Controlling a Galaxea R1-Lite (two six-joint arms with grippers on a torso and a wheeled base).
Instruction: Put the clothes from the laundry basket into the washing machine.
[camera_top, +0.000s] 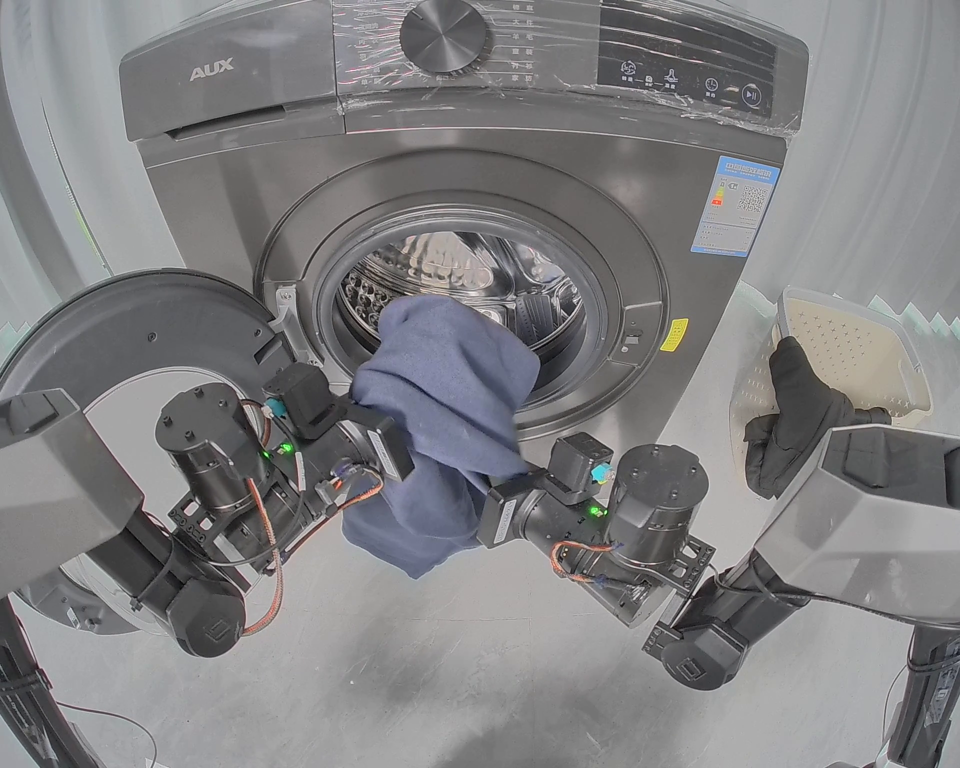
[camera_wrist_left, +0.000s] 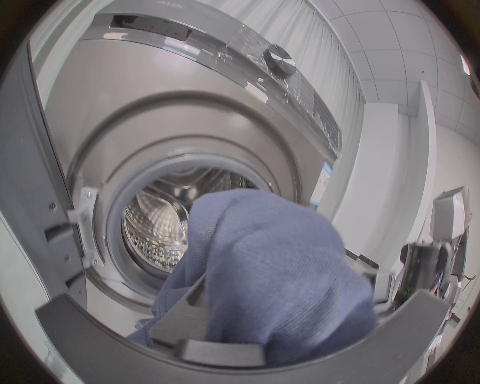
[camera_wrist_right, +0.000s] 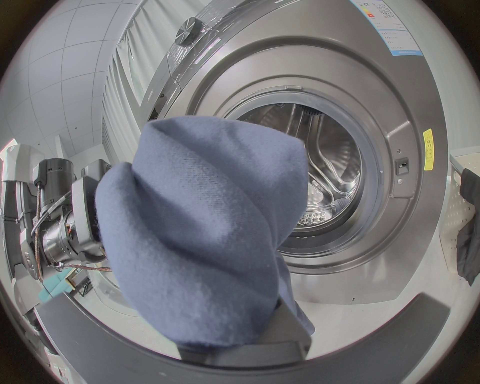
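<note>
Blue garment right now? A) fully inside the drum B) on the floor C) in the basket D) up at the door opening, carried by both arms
D: the blue garment drapes over the left gripper and right gripper in front of the washing machine opening, its lower end hanging free.

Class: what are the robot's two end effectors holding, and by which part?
The blue garment, supported between the left end effector and right end effector, one at each side; cloth hides the exact grip.
</note>
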